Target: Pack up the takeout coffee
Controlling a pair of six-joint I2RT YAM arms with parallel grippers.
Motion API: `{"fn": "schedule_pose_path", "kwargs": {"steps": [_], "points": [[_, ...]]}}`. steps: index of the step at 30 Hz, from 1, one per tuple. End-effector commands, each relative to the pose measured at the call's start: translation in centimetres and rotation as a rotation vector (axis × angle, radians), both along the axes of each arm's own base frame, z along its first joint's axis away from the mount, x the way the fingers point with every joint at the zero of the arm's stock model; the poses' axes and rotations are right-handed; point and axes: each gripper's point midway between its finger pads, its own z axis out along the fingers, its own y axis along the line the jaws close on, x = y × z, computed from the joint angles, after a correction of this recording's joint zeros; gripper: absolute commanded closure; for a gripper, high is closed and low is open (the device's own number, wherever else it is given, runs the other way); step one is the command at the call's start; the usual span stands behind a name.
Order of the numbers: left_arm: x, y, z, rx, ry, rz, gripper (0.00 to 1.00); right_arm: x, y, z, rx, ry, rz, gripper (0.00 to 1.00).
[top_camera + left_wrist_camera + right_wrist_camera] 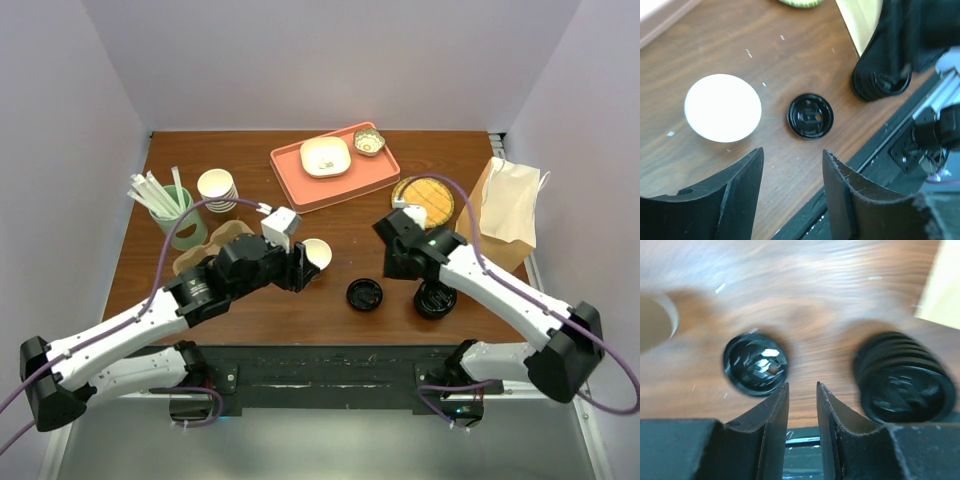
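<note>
The coffee is not yet sitting together as one thing: the cup is standing open and lidless on the counter, and a single lid is lying flat just beside it, apart from the lid stack. The left hand is hovering near the cup with its fingers about half spread, holding nothing. The right hand is hanging between the loose lid and the stack, its fingers parted only narrowly and empty too. Judging by this, the lidding step is in hand. The next move is calling for one hand to steady the cup while the other picks up the lid and presses it on squarely, before anything is going into the bag.
</note>
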Motion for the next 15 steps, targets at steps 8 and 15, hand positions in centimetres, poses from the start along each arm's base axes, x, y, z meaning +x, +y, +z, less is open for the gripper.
{"fn": "schedule_pose_path", "kwargs": {"steps": [8, 15], "points": [[1.5, 6.6, 8.1, -0.035, -0.183, 0.252, 0.41, -1.4, 12.2, -6.5, 0.003, 0.082, 0.512, 0.67], [1.2, 8.6, 8.7, -0.045, -0.188, 0.320, 0.40, -1.9, 12.4, -10.0, -0.049, 0.132, 0.532, 0.64]]}}
